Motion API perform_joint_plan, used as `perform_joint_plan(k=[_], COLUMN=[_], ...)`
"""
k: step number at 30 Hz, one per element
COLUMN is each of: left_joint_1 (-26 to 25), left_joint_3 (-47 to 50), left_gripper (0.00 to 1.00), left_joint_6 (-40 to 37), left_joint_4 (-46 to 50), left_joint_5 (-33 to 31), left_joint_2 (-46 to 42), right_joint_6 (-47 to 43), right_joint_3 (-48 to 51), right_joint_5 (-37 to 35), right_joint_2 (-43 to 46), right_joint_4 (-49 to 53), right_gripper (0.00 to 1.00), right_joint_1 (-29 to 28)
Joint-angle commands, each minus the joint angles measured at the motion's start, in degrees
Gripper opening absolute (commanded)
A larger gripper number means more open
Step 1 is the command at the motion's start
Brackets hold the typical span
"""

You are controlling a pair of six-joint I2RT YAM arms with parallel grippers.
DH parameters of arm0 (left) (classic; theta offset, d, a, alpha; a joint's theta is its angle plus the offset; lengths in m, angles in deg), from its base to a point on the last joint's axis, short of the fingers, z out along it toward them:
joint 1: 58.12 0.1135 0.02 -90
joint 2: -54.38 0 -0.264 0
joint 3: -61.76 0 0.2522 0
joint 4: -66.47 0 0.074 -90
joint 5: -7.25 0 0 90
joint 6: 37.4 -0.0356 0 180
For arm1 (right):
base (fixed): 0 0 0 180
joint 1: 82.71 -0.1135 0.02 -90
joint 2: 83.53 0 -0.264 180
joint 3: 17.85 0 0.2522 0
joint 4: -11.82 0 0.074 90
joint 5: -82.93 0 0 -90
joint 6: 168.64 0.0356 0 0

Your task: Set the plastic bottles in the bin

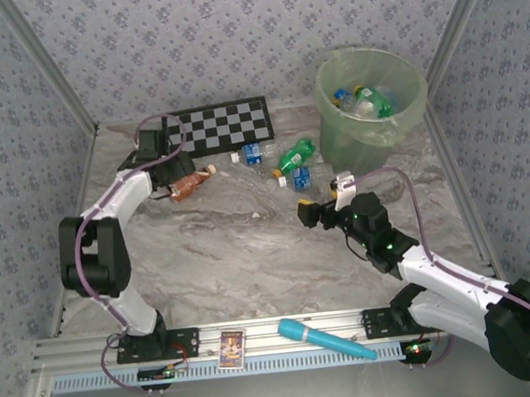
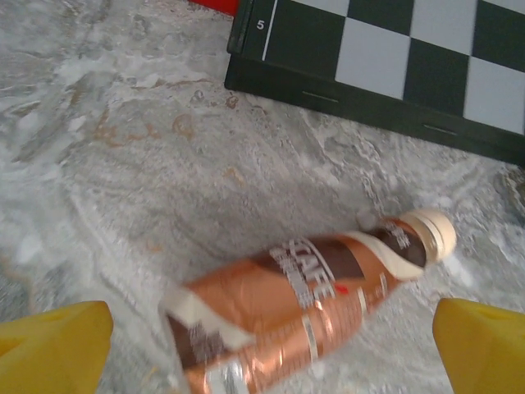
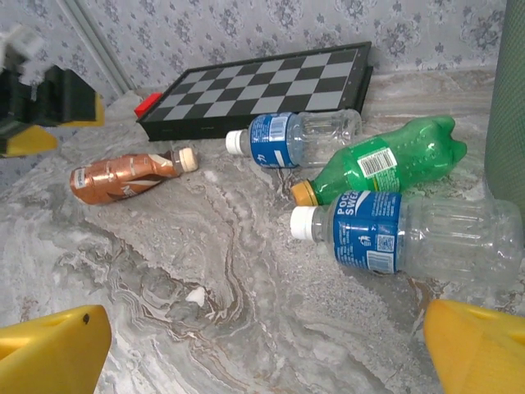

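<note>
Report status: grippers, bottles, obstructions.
Left gripper open at brown bottle. Right gripper open, facing green bottle, two clear bottles. Bin part-filled. Chessboard behind, not blocking.

We see a grey marbled tabletop (image 1: 252, 256). On it lie a black-and-white chessboard (image 1: 221, 128) with a small red block (image 3: 148, 103) at its corner, a crushed brown plastic bottle (image 1: 191, 183), and a green plastic bottle (image 1: 296, 155) between a clear blue-labelled plastic bottle (image 1: 253, 154) and a second clear blue-labelled bottle (image 1: 302, 178). A round translucent pale green bin (image 1: 353, 138) stands far right.

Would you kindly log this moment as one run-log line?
left gripper: open, at brown bottle | right gripper: open, facing green bottle | bin: bottles inside
</note>
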Motion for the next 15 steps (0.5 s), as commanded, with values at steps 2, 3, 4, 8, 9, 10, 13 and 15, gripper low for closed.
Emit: perform_joint_plan(k=[2, 3, 4, 8, 9, 10, 13, 15], left_joint_1=[1.88, 1.87, 1.92, 1.92, 1.87, 1.92, 1.77, 1.05], left_joint_3=[-5.21, -5.88, -6.22, -4.05, -2.86, -1.73, 1.68, 3.2], left_gripper=[1.0, 1.0, 1.0, 1.0, 1.0, 1.0, 0.94, 0.93], left_joint_6=[-1.48, -2.12, -2.34, -2.77, -3.06, -3.34, -3.54, -3.54], left_joint_4=[-0.6, -0.65, -0.31, -0.69, -1.0, -1.51, -2.78, -3.2], left_joint_5=[8.94, 10.37, 11.08, 14.08, 14.68, 15.29, 17.72, 17.94], left_joint_2=[6.14, 7.39, 8.13, 8.67, 8.23, 7.74, 5.86, 4.73], right_joint_6=[0.42, 0.43, 0.44, 0.4, 0.48, 0.56, 0.76, 1.04], right_joint_3=[0.06, 0.04, 0.01, -0.08, -0.14, -0.15, -0.22, -0.21], right_joint_5=[-1.18, -1.17, -1.08, -1.11, -1.28, -1.4, -1.45, -1.56], right_joint_2=[1.27, 1.15, 1.18, 0.92, 0.89, 0.87, 0.61, 0.26], right_joint_4=[-1.43, -1.4, -1.4, -1.23, -1.14, -1.12, -0.96, -1.07], right_gripper=[1.0, 1.0, 0.99, 1.0, 1.0, 1.0, 0.99, 1.0], right_joint_1=[-0.3, -0.3, -0.3, -0.3, -0.28, -0.3, -0.3, -0.3])
